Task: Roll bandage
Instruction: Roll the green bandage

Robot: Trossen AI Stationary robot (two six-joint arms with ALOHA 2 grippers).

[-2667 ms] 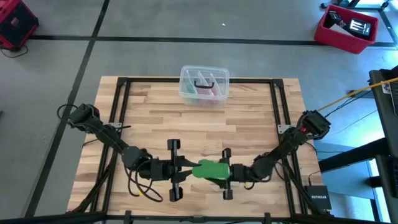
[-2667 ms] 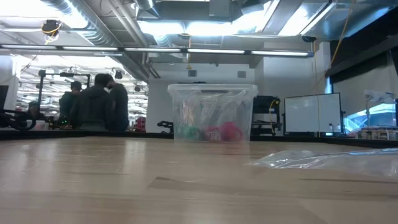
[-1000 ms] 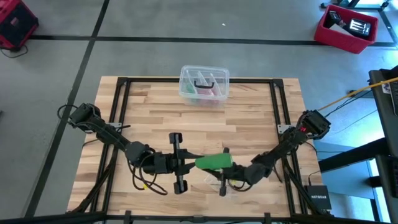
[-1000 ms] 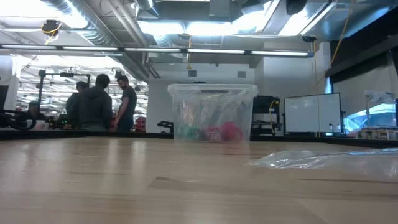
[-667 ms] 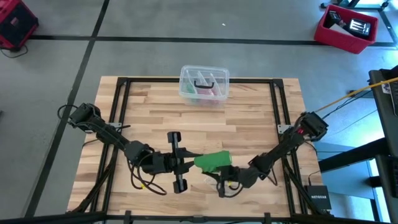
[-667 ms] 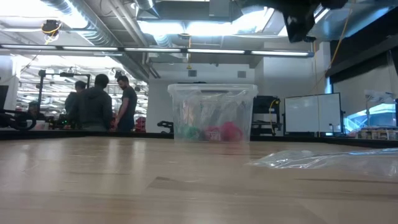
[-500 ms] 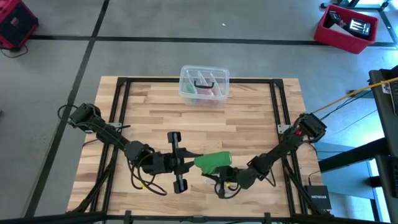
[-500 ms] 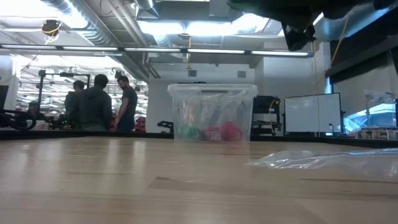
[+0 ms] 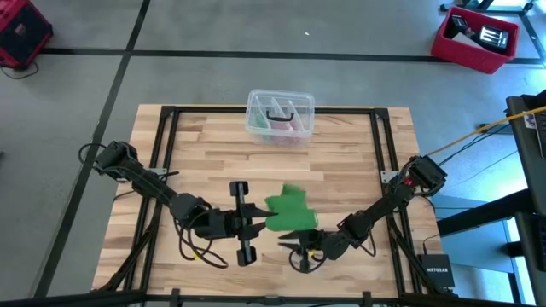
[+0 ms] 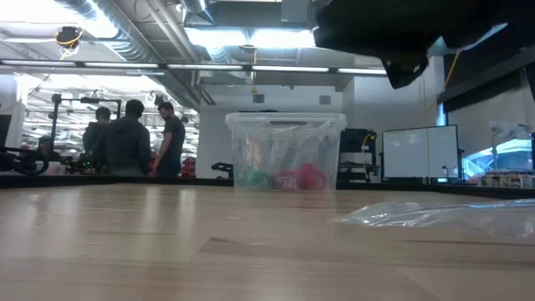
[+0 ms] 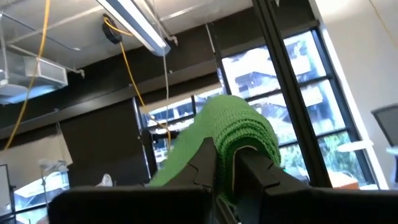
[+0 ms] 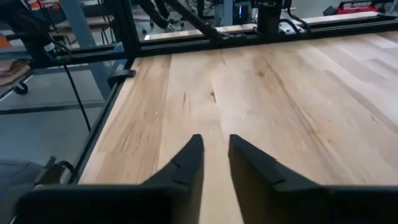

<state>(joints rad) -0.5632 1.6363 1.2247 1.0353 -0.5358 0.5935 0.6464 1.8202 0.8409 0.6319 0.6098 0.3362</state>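
Bright overhead strip lights — glare above, bandage motion-blurred.

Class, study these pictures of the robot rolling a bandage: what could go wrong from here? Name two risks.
1. Only the left gripper pinches the bright green fabric bandage; the right gripper holds nothing, so the loose end flapping up may unroll.
2. The bandage is held above the wooden table; if the pinch slips, it could drop.

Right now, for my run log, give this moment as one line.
left claw: shut on green bandage | right claw: slightly open, empty, off bandage | box: untouched
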